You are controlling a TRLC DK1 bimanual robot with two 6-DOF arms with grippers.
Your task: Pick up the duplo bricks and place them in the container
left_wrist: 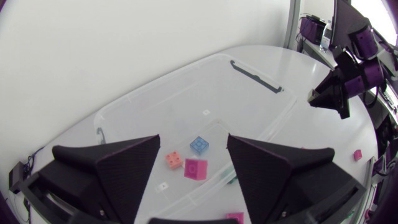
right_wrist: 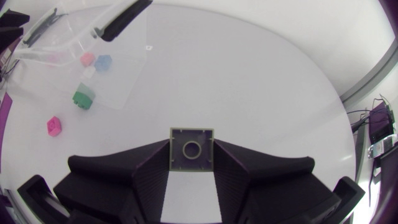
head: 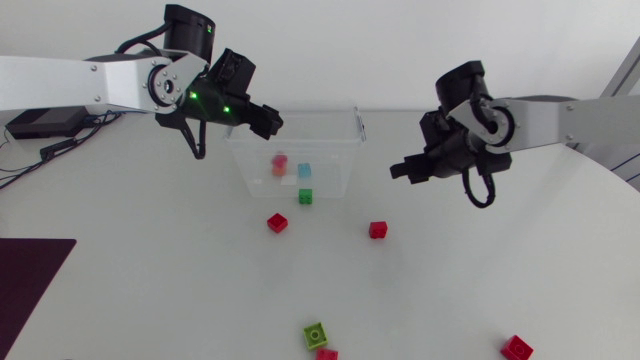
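Left claw [head: 268, 122] gapes over container [head: 341, 150] corner; right claw [right_wrist: 191, 142] clamps brick [right_wrist: 191, 150].

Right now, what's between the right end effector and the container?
Nothing. The head view shows only bare table between the right end effector, which grips a brick, and the container.

The container [head: 345, 140] stands rear-centre on the table [head: 150, 280] with bricks [head: 304, 170] inside, three bricks [head: 277, 222] [head: 377, 229] just before it, three [head: 316, 334] [head: 327, 353] [head: 517, 347] well forward, and one brick [right_wrist: 191, 149] in the right gripper [head: 400, 170] to its right.
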